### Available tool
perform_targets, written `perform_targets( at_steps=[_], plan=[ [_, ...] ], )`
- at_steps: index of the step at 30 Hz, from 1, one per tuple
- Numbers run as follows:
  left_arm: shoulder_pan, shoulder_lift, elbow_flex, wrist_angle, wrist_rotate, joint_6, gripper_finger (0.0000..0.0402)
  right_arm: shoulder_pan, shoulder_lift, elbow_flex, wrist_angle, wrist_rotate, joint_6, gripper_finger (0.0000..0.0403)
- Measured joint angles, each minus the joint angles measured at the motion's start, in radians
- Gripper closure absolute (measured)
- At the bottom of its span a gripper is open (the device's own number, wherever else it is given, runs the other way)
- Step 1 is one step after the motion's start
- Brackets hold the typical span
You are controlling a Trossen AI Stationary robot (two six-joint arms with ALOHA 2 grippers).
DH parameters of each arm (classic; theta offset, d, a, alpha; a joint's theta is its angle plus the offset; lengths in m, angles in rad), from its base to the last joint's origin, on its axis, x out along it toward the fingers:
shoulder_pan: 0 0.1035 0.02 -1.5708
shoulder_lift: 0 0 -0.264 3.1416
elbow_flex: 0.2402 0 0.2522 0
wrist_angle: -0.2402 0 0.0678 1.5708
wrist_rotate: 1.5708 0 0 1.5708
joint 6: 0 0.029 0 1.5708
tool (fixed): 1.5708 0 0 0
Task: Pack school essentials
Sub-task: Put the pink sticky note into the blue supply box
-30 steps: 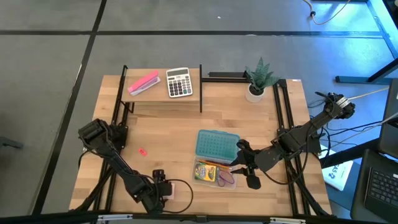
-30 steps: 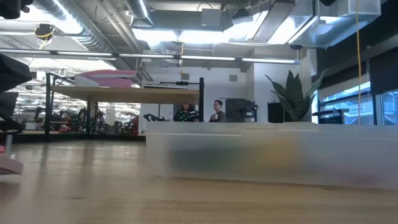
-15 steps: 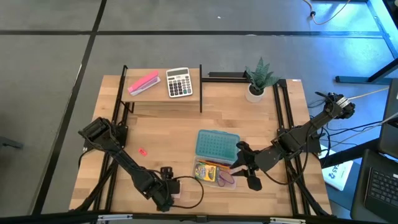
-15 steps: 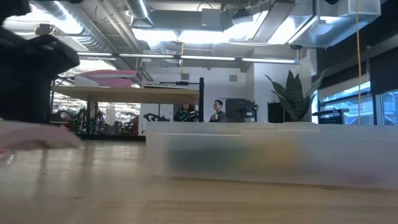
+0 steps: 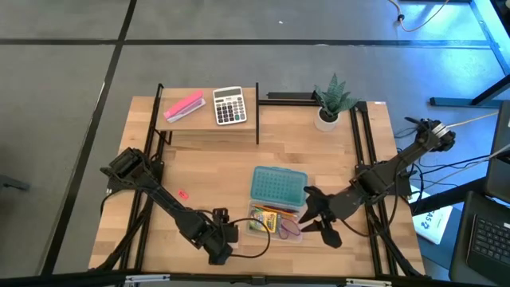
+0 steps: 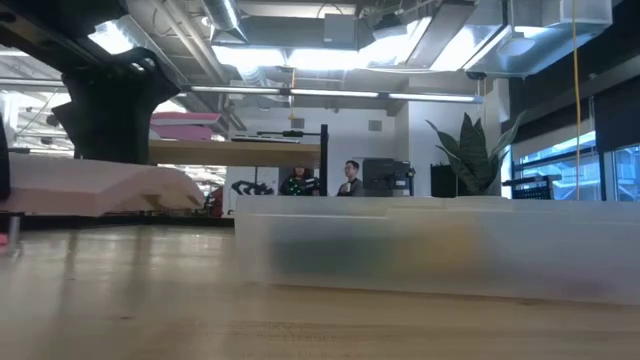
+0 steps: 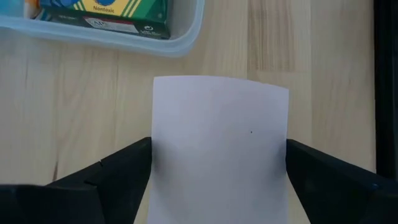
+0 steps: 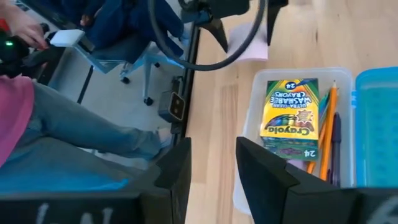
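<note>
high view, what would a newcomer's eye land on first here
The left gripper at the table's front edge grips a square pink notepad just short of the clear box. That box, front centre, already holds a crayon box, an orange pencil and purple scissors. The right gripper waits beside it.

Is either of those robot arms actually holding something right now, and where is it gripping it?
The left end effector holds the pink notepad by its two opposite side edges. The right end effector holds nothing.

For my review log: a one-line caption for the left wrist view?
Left fingers grip the pink notepad beside the clear box.
</note>
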Motion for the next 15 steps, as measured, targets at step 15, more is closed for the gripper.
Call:
perform_targets(
  at_steps=[15],
  plan=[
    [0.0, -0.045, 0.001, -0.045, 0.09, -0.026, 0.0058, 0.013, -0.067, 0.0, -0.008, 0.008, 0.0, 0.0274]
  ],
)
